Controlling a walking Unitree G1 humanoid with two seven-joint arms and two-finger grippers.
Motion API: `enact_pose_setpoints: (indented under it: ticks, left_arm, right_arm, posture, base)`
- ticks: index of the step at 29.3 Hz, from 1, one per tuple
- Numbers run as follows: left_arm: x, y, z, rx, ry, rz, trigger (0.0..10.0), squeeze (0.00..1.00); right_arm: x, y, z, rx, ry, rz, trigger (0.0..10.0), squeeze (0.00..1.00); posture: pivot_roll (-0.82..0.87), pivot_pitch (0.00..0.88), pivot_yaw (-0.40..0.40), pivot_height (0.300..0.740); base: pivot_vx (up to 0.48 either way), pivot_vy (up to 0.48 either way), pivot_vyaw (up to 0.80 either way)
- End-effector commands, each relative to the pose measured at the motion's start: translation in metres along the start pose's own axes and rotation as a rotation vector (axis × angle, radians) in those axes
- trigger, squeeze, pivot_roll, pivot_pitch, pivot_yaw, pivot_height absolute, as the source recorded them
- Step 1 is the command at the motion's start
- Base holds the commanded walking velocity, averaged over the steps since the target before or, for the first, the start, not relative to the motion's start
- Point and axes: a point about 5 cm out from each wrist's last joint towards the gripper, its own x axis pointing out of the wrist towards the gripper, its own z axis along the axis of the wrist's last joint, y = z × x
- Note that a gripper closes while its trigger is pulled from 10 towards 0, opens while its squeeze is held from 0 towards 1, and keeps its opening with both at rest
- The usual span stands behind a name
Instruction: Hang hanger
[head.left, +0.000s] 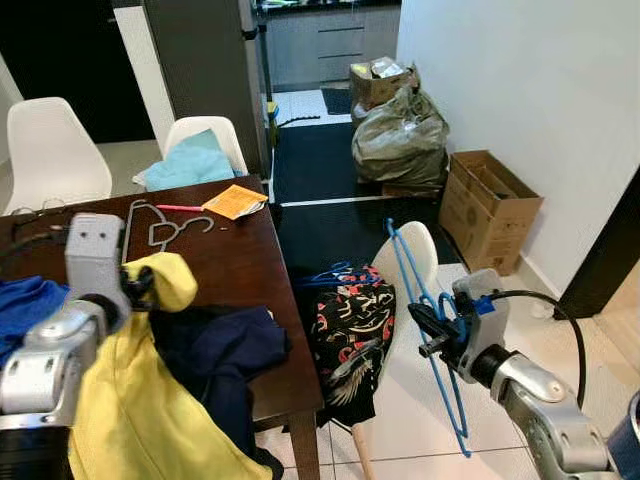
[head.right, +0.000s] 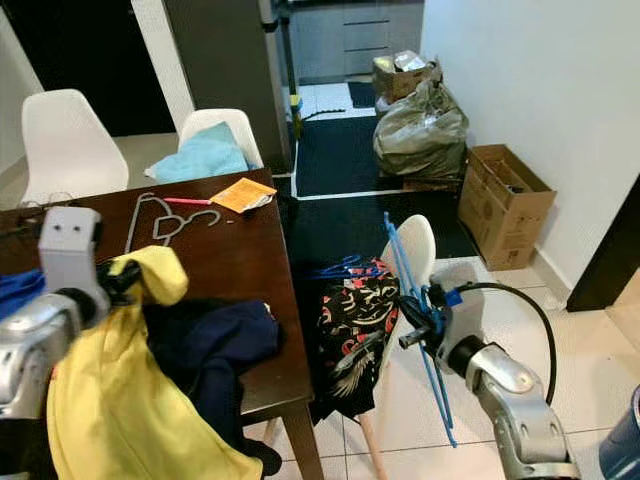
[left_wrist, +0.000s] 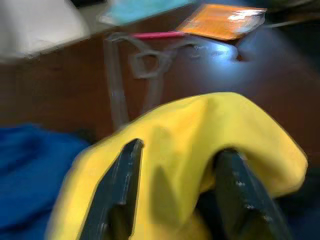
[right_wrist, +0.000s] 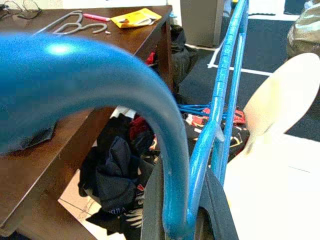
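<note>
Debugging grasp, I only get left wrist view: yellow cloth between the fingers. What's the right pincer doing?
Observer: The right pincer is shut on a blue hanger, held off the table's right side.
Operator: Anything under it?
Observer: A white chair draped with a patterned black garment stands right beside the hanger.
Operator: Where does my yellow cloth sit?
Observer: The yellow garment lies partly inside the open left pincer on the wooden table, above a dark navy garment.
</note>
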Motion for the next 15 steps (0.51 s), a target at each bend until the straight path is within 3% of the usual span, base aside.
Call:
enact_pose_setpoints:
  ticks: [1,6,9,10,11,15]
  left_arm:
    - [-0.001,0.021,-0.014,0.099,0.072,0.142,10.0,1.00]
    - [-0.008,0.044,-0.009,0.125,0.037,0.291,10.0,1.00]
    - [-0.008,0.044,-0.009,0.125,0.037,0.291,10.0,1.00]
    - [-0.012,0.050,0.000,0.125,-0.020,0.339,10.0,0.68]
    - [-0.018,0.052,0.011,0.108,-0.083,0.377,10.0,0.00]
    - [-0.027,0.050,0.025,0.051,-0.169,0.415,10.0,0.00]
  right_arm:
    - [0.001,0.003,0.003,0.005,-0.013,0.016,10.0,0.00]
    - [0.002,0.003,0.003,0.005,-0.014,0.016,10.0,0.00]
    - [0.002,0.003,0.003,0.005,-0.014,0.016,10.0,0.00]
    - [0.001,0.003,0.003,0.005,-0.016,0.014,10.0,0.00]
    - [0.002,0.002,0.004,0.006,-0.017,0.013,10.0,0.00]
    - [0.002,0.001,0.004,0.008,-0.018,0.012,10.0,0.00]
  posture:
    - [-0.03,0.000,0.067,0.740]
    - [-0.03,0.000,0.067,0.740]
    - [-0.03,0.000,0.067,0.740]
    - [-0.03,0.000,0.067,0.740]
    - [-0.03,0.000,0.065,0.740]
    - [-0.03,0.000,0.061,0.740]
  base:
    - [0.000,0.000,0.00]
    - [0.000,0.000,0.00]
    - [0.000,0.000,0.00]
    - [0.000,0.000,0.00]
    - [0.000,0.000,0.00]
    - [0.000,0.000,0.00]
